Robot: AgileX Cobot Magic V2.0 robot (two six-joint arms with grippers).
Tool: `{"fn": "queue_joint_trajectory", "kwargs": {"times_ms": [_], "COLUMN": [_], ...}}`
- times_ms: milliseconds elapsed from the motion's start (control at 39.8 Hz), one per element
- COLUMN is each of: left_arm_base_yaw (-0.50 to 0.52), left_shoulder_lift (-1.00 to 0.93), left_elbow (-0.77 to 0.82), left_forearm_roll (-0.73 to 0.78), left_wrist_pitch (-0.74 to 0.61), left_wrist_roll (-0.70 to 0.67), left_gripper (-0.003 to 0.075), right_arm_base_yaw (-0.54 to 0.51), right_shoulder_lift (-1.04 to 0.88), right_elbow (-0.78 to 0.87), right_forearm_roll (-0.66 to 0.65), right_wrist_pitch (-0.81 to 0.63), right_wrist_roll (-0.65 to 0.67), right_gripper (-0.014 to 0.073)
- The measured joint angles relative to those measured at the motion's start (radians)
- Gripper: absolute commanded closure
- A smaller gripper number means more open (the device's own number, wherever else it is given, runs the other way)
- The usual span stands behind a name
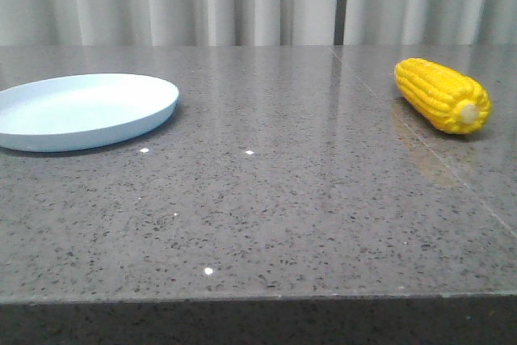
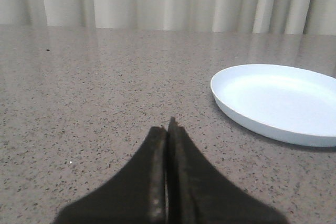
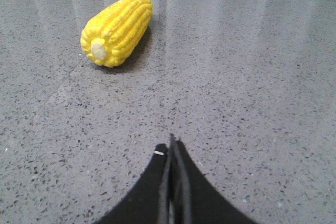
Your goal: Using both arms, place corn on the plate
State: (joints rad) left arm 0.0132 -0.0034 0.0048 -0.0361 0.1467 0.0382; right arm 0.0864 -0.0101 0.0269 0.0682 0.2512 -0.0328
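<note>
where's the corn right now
In the front view the corn lies on its side on the right of the grey table, pale stub end toward the camera, far across from the blue plate on the left.

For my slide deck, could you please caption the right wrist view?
Shut right end effector above the speckled table, with the yellow corn lying apart ahead.
</note>
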Motion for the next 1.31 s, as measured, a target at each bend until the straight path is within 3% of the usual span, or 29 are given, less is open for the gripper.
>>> {"fn": "queue_joint_trajectory", "kwargs": {"times_ms": [653,854,979,1105,1306], "left_arm_base_yaw": [0.000,0.000,0.000,0.000,0.000], "left_shoulder_lift": [0.000,0.000,0.000,0.008,0.170], "left_elbow": [0.000,-0.002,-0.054,-0.201,-0.448], "left_forearm_roll": [0.036,0.036,0.036,0.049,0.100], "left_wrist_pitch": [-0.021,-0.227,-0.305,-0.230,0.072], "left_wrist_roll": [0.006,0.008,0.008,0.008,0.012], "left_gripper": [0.0741,0.0741,0.0741,0.0741,0.0741], "right_arm_base_yaw": [0.000,0.000,0.000,0.000,0.000], "right_shoulder_lift": [0.000,0.000,0.000,0.000,0.173], "right_elbow": [0.000,-0.013,-0.112,-0.273,-0.528], "right_forearm_roll": [0.000,0.000,0.000,0.000,0.009], "right_wrist_pitch": [-0.011,-0.099,-0.095,-0.038,0.173], "right_wrist_roll": [0.000,0.000,0.000,0.000,0.000], "right_gripper": [0.0655,0.0655,0.0655,0.0655,0.0655]}}
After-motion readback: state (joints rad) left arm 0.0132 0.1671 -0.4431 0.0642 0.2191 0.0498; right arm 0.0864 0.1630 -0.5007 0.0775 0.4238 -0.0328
